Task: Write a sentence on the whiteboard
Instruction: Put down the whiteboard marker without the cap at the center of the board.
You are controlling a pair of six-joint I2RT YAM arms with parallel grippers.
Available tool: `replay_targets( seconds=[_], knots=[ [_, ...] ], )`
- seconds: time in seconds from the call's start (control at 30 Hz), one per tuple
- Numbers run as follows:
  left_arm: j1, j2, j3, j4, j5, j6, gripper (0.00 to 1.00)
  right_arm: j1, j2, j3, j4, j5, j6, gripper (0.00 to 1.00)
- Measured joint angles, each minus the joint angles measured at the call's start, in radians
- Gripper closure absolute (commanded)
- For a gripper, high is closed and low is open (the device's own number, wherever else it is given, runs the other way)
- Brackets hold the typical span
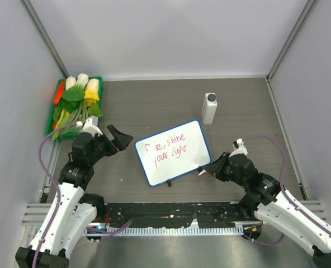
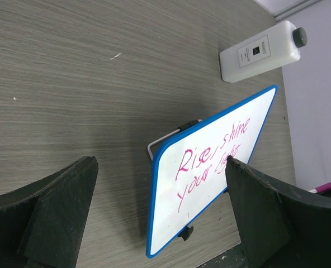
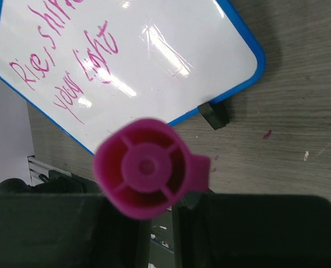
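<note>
Whiteboard (image 1: 174, 152) mid-frame carries the two-line pink sentence (image 1: 165, 149); left gripper (image 1: 125, 142) wide open beside it, right gripper (image 1: 207, 169) clamped on a magenta marker (image 3: 146, 167) lower right.

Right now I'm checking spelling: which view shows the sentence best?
The top view: both lines of the sentence show whole, though small. The left wrist view is larger, but a jaw hides part of line two. The right wrist view crops line one.

White arm shells (image 1: 70, 204), black joints (image 1: 86, 149), purple cables (image 1: 42, 151) (looping); left pincer (image 2: 160, 167) black wedges.
</note>
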Motion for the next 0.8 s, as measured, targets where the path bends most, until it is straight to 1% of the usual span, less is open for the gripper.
replay_targets(
  seconds=[0.13,0.27,0.4,0.5,0.57,0.63,0.67,0.7,0.73,0.77,0.8],
  knots=[
    [0.000,0.013,0.000,0.000,-0.004,-0.002,0.00,-0.003,-0.063,-0.056,-0.062,-0.021,0.066,0.99],
    [0.000,0.019,0.000,-0.002,-0.011,-0.004,0.00,-0.003,-0.070,-0.090,-0.115,-0.041,0.103,0.98],
    [0.000,0.017,0.000,-0.008,-0.014,-0.004,0.00,-0.004,-0.047,-0.089,-0.145,-0.040,0.113,0.89],
    [0.000,0.017,0.000,-0.011,-0.018,-0.004,0.00,-0.005,-0.016,-0.088,-0.149,-0.039,0.121,0.80],
    [0.000,0.017,0.000,-0.016,-0.018,-0.004,0.01,-0.006,0.001,-0.088,-0.152,-0.035,0.128,0.77],
    [0.000,0.017,0.000,-0.026,-0.019,-0.004,0.00,-0.009,0.010,-0.088,-0.154,-0.032,0.133,0.68],
    [0.000,0.017,0.000,-0.030,-0.019,-0.004,0.00,-0.012,0.012,-0.087,-0.155,-0.029,0.137,0.56],
    [0.000,0.016,0.000,-0.034,-0.019,-0.004,0.00,-0.016,0.012,-0.085,-0.157,-0.024,0.142,0.52],
    [0.000,0.015,0.000,-0.038,-0.019,-0.004,0.00,-0.021,0.012,-0.082,-0.160,-0.020,0.147,0.45],
    [0.000,0.013,0.000,-0.040,-0.019,-0.004,0.00,-0.025,0.012,-0.079,-0.161,-0.014,0.150,0.40],
    [0.000,0.010,0.000,-0.041,-0.019,-0.004,0.00,-0.029,0.012,-0.073,-0.164,-0.009,0.152,0.34]
  ],
)
